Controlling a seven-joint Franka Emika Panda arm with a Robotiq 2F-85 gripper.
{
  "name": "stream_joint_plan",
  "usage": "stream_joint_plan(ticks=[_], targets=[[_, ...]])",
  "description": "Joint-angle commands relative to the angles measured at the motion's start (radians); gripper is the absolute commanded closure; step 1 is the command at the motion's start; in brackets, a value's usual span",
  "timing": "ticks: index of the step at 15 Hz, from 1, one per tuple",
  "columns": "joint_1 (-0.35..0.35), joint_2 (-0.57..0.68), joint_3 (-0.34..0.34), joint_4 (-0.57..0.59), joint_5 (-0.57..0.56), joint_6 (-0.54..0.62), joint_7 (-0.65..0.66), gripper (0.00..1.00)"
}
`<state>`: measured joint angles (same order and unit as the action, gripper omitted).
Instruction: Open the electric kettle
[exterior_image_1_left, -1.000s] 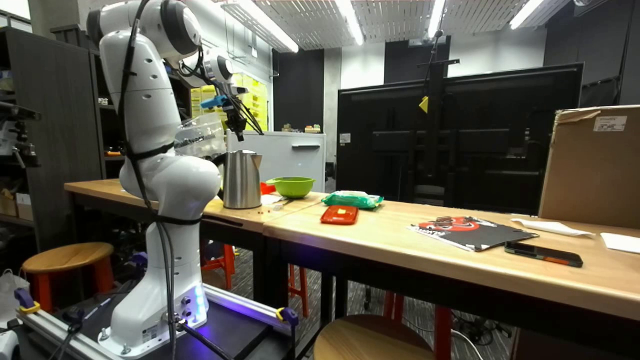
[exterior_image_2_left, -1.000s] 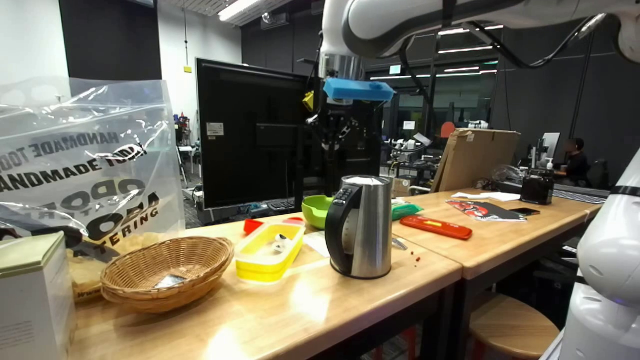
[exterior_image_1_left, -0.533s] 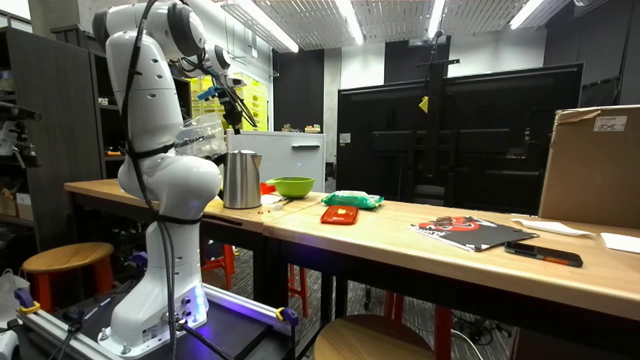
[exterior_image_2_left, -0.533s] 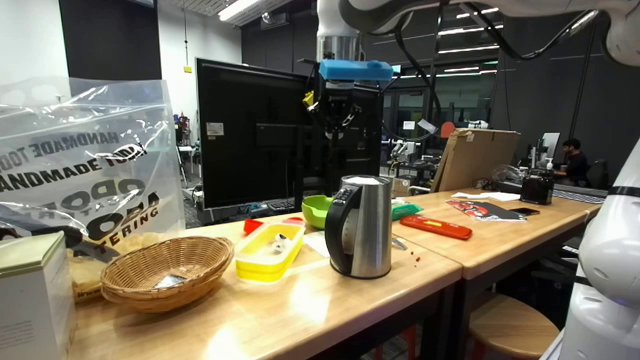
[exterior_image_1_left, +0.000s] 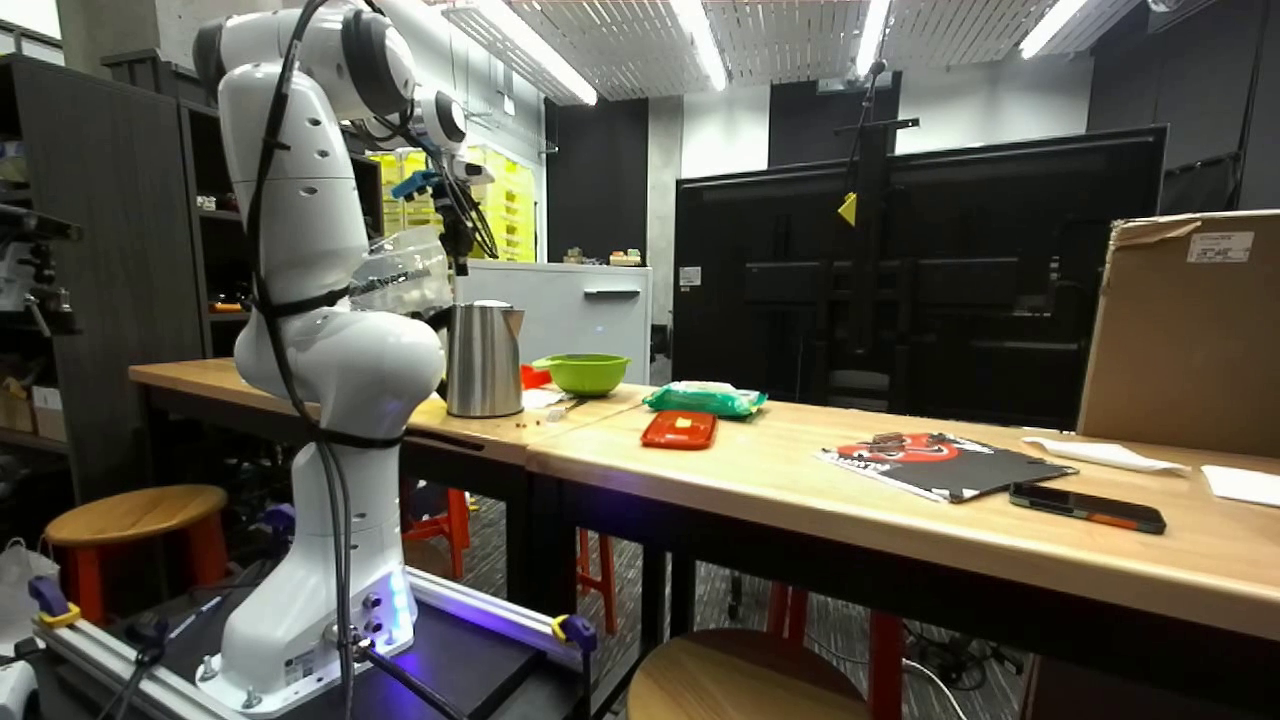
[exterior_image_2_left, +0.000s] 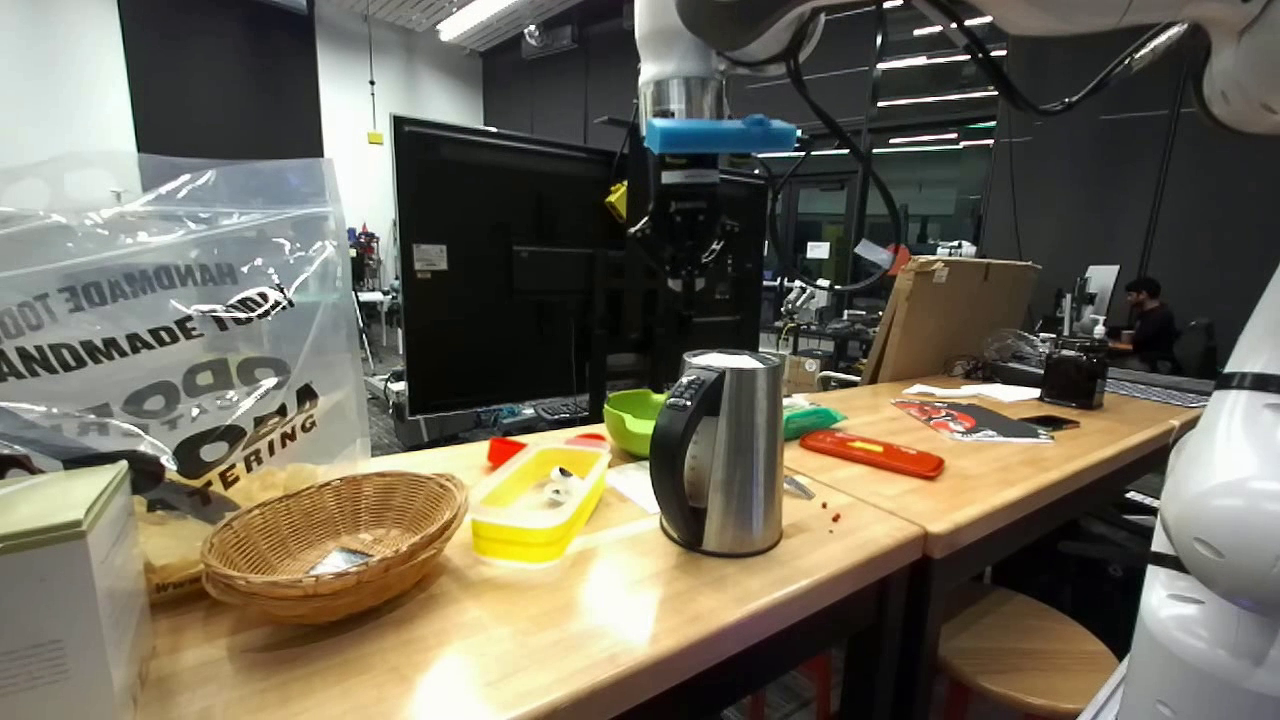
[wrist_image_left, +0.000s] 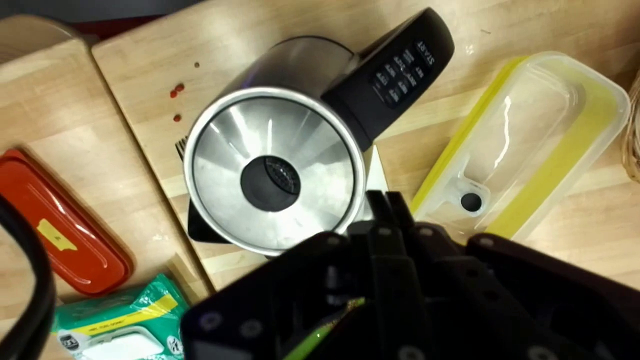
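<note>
electric kettle (exterior_image_2_left: 738, 470) is standing upright on the wooden table (exterior_image_2_left: 530, 640), rather near to the table's edge, with its steel lid (wrist_image_left: 320, 175) apparently closed. the gripper (wrist_image_left: 388, 200) hangs higher than it, touching nothing; its two fingers (wrist_image_left: 400, 207) are together, with nothing between them. from the wrist view, they look to be off the middle of the lid, towards the yellow container (wrist_image_left: 467, 132). if they went straight down from there, i think that they could strike only the outer part of the lid, or slip beside the kettle and knock the container. a sideways push at such a tall thing could tilt it, and the near edge makes a fall possible. another danger is the handle (wrist_image_left: 365, 95) with its small buttons (wrist_image_left: 402, 75): a wrong press might start heating and not open anything. which part frees the lid, i cannot tell.
</note>
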<state>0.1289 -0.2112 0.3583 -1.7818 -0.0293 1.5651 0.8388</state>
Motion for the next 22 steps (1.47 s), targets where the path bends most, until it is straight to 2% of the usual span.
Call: stream_joint_plan(ticks=[1, 11, 22], targets=[[0.019, -0.007, -0.038, -0.005, 0.042, -0.049, -0.006, 1.00], [0.008, -0.031, -0.103, -0.074, 0.093, -0.063, -0.085, 1.00], [0.006, -0.070, -0.110, -0.130, 0.099, -0.063, -0.077, 1.00]])
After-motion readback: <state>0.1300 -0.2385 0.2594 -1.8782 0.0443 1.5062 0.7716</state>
